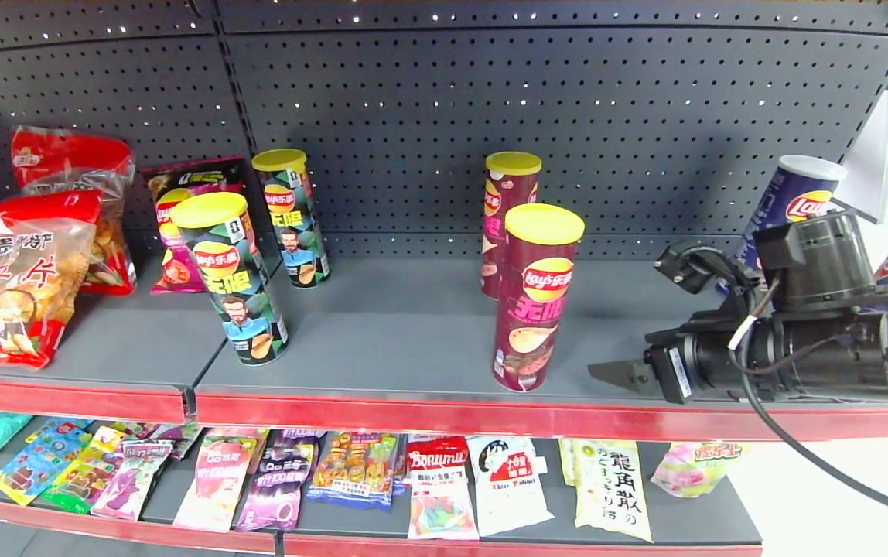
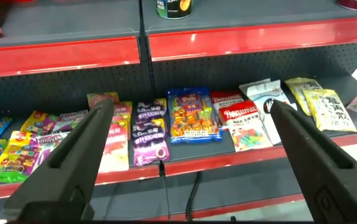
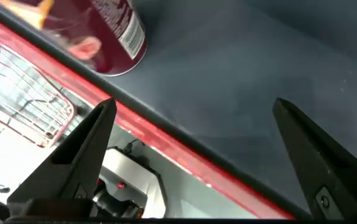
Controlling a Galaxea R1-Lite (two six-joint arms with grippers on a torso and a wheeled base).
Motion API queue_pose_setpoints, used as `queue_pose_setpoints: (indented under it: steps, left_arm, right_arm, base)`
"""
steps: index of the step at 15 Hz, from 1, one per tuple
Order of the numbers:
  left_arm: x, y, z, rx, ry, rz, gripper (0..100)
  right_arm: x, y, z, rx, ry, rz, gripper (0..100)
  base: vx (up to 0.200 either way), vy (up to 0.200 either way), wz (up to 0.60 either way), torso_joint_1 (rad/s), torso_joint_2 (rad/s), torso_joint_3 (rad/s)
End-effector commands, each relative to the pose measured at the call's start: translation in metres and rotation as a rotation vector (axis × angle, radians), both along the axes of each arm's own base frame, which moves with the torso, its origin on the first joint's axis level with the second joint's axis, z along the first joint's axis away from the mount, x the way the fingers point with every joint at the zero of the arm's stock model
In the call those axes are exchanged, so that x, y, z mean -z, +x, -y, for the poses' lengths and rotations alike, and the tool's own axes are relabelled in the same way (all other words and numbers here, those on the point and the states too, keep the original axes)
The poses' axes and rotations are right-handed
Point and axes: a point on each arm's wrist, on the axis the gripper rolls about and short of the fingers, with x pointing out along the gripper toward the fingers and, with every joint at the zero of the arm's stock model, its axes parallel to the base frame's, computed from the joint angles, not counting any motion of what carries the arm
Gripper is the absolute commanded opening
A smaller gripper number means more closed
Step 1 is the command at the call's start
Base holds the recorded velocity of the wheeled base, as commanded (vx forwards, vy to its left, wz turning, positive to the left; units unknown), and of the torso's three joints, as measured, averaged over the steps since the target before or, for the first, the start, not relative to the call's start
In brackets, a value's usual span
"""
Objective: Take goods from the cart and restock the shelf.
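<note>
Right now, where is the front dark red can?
In head view, the can stands right of centre on the upper shelf, near its front edge, left of the right hand.

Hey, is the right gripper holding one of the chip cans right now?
No, the right gripper is open and empty, and the nearest maroon can stands clear of it.
</note>
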Motion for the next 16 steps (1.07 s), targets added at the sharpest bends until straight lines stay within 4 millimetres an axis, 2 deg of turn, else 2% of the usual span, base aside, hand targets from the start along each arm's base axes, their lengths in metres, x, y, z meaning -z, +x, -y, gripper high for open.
queue_pose_setpoints:
  steps: [1, 7, 16]
  left_arm:
    - [0.000, 0.000, 0.000, 0.000, 0.001, -0.003, 100]
    - [0.000, 0.000, 0.000, 0.000, 0.001, -0.002, 100]
    - [0.000, 0.000, 0.000, 0.000, 0.001, -0.002, 100]
  right_arm:
    - [0.007, 0.011, -0.006, 0.000, -0.018, -0.019, 100]
    - [0.020, 0.020, -0.014, 0.011, -0.054, -0.042, 100]
    - [0.026, 0.031, -0.029, 0.003, -0.077, -0.044, 100]
  base:
    - [0.000, 0.000, 0.00, 0.000, 0.00, 0.000]
    - [0.000, 0.000, 0.00, 0.000, 0.00, 0.000]
    - [0.000, 0.000, 0.00, 0.000, 0.00, 0.000]
